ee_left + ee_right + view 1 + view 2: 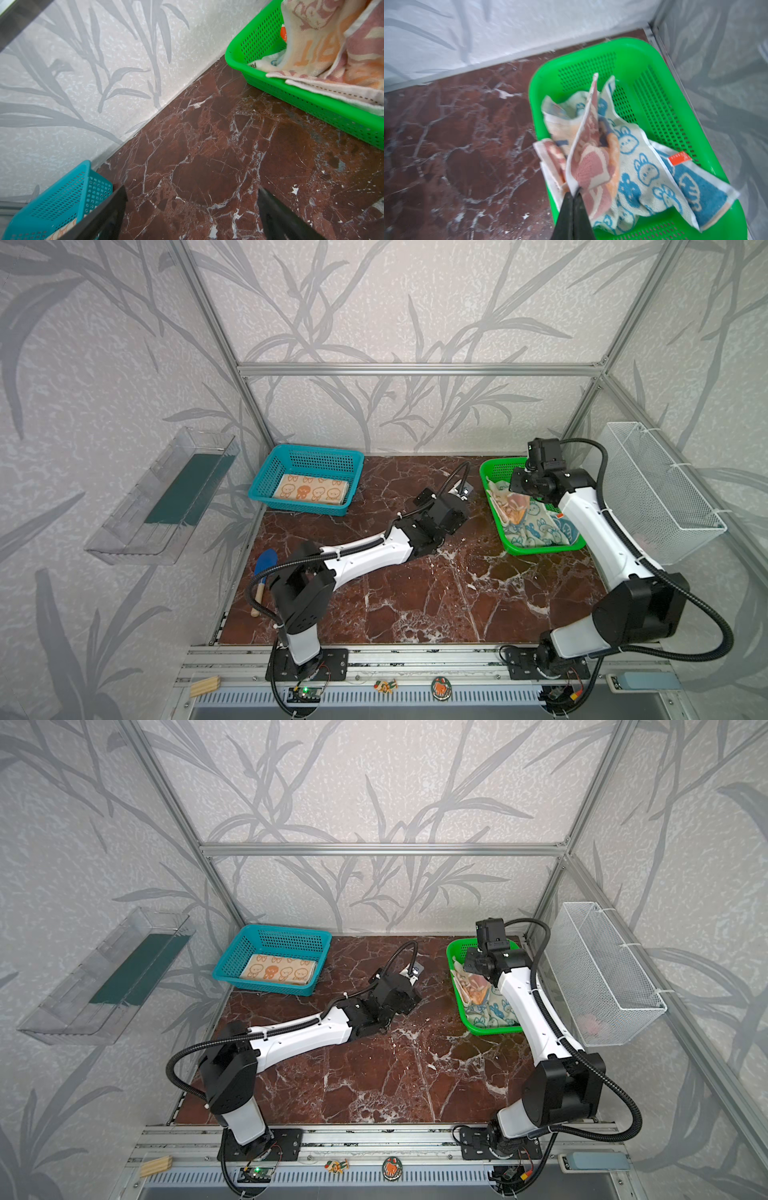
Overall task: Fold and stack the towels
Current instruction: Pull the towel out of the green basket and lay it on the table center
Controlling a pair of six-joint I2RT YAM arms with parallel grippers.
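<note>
Right hand (574,192): fingers pressed together, clamped on edge of striped towel (588,164); gripped fold stands up out of green basket (602,44). Blue-bunny towel (645,166) crumpled beneath, same basket. Striped towel drapes over basket rim on side facing left hand (192,188). Left hand: fingers wide apart, holding nothing, above bare tabletop (207,135) between baskets. Orange-bunny towel (311,489) folded flat in teal basket (305,452), back left. Right wrist view blurred; in both top views right fingertips hidden behind wrist.

Striped towel (324,52) partly out of frame
</note>
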